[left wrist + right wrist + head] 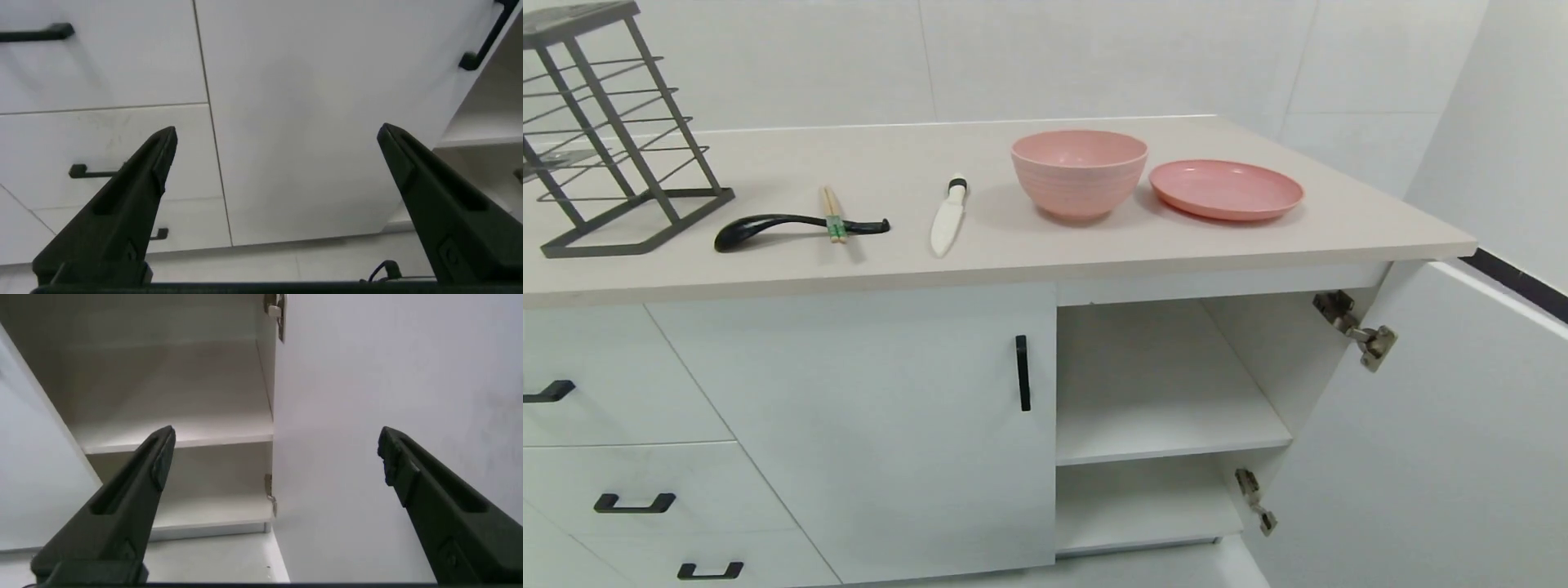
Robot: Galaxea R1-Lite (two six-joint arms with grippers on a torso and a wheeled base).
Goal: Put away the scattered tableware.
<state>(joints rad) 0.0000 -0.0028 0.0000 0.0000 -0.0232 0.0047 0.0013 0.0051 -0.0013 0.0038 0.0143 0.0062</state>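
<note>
left gripper (276, 131): two matte black fingers (114, 220), long wedges tapering to blunt tips, with bevelled edges; a thin black cable (382, 265) loops near one base. right gripper (276, 433): matching black wedge fingers (433, 514), one with a stepped notch.

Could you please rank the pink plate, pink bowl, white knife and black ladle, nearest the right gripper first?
Head view; right gripper at open cupboard:
1. Pink plate, right end
2. Pink bowl, beside it
3. White knife, middle
4. Black ladle, left

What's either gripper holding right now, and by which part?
Nothing. Left gripper and right gripper are both open and empty.
</note>
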